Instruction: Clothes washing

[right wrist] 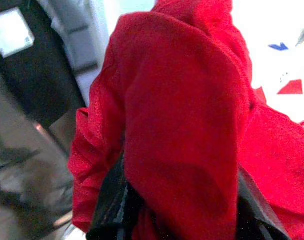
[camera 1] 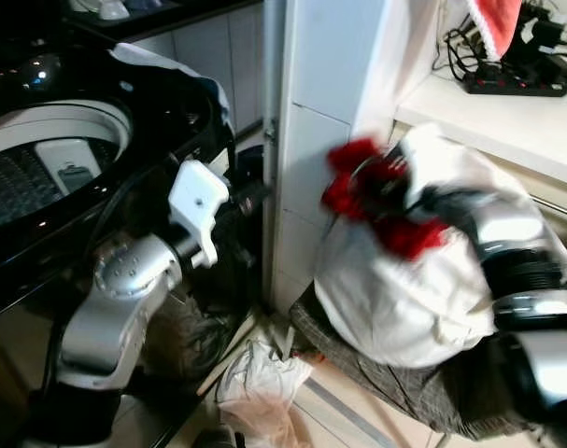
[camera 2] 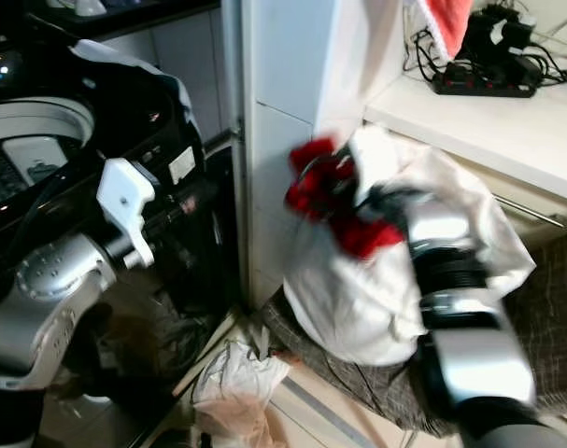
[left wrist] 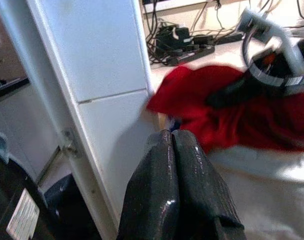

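Now the right gripper (right wrist: 177, 210) clamps the red garment (camera 1: 381, 201), bunched with no clear long axis; left gripper (left wrist: 173, 145) pressed closed, empty.

Red cloth (right wrist: 192, 125) drapes over the right claw (right wrist: 182, 210), its black fingers (right wrist: 111, 205) gripping the folds.

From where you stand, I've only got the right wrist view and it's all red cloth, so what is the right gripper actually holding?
Observer: The right gripper is shut on a red garment lifted off a white bundle of laundry.
Operator: Where's the washer?
Observer: The top-loading washing machine sits to the robot's left, its lid open.
Operator: And the left arm?
Observer: The left gripper is shut, empty, pointing past a white cabinet panel toward the garment.
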`<state>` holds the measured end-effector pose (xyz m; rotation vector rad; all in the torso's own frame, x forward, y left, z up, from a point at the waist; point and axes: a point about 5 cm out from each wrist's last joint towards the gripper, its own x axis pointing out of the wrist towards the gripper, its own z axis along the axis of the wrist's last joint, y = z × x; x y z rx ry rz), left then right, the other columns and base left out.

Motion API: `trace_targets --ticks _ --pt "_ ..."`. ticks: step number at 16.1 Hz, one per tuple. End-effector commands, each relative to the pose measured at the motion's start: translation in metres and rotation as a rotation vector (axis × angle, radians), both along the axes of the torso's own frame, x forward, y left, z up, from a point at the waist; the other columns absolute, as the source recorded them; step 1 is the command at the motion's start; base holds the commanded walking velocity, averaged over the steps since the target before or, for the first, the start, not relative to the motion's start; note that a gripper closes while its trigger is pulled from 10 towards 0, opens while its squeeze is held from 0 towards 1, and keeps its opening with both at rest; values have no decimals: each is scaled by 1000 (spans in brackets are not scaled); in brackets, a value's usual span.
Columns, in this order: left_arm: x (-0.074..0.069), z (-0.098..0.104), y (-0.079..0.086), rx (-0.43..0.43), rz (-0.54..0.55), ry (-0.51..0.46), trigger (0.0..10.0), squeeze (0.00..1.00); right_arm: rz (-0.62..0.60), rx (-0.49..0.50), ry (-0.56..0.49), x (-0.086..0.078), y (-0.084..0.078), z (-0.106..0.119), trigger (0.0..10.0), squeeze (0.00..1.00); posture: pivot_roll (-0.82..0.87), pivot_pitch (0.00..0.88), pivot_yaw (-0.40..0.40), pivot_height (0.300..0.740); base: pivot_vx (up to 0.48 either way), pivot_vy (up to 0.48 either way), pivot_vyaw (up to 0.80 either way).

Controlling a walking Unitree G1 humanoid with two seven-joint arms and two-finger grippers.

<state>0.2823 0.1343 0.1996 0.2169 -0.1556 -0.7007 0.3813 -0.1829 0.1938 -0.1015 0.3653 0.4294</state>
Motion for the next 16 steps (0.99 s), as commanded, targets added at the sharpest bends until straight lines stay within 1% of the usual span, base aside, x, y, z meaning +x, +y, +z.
trace_targets --ticks 1,2,3,4,5,6,7,8,9,10,12,13,14,15,16 --pt "1 -6 -4 16 -17 18 10000 0 58 53 -116 -3 7 31 0 0 65 0 -5 740 0 0 0" --pt "0 -11 -8 18 -36 33 10000 0 68 53 -85 -7 9 21 0 0 56 0 -1 740 0 0 0" --pt "-1 -14 -12 17 -61 48 10000 0 78 35 -25 -14 13 2 0 0 39 0 10 740 0 0 0" --pt "-2 -17 -15 18 -81 61 10000 0 90 37 26 -22 18 -12 0 0 35 0 14 740 0 0 0" --pt "-3 -20 -17 26 -99 80 10000 0 105 8 77 -29 21 -26 0 0 34 0 14 740 0 0 0" --pt "-5 -23 -18 39 -111 95 10000 0 122 -42 120 -36 23 -39 0 0 34 0 13 740 0 0 0" --pt "-5 -25 -17 55 -113 100 10000 0 130 -119 160 -44 20 -52 0 0 38 0 10 740 0 0 0" --pt "-5 -27 -16 61 -111 103 10000 0 116 -175 181 -47 15 -61 0 0 38 0 10 740 0 0 0" --pt "-5 -26 -15 57 -104 98 10000 0 62 -252 174 -46 5 -66 0 0 38 0 10 740 0 0 0" --pt "-5 -25 -15 56 -98 94 10000 0 37 -271 157 -44 1 -65 0 0 38 0 10 740 0 0 0" --pt "-4 -24 -13 53 -88 88 10000 0 -10 -186 99 -40 1 -52 0 0 54 0 -6 740 0 0 0" --pt "-4 -24 -12 51 -81 84 10000 0 -58 -139 37 -35 -2 -42 3294 0 58 0 -11 740 0 0 0" --pt "-4 -24 -12 50 -77 84 10000 0 -79 -120 16 -32 -4 -40 10000 4 58 0 -10 740 0 0 0" --pt "-4 -24 -12 50 -77 85 10000 0 -78 -102 23 -32 -4 -42 10000 835 58 0 -10 740 0 0 0" --pt "-3 -24 -13 53 -78 83 10000 0 -81 -91 36 -32 -3 -45 10000 1000 60 0 -9 740 0 0 0"
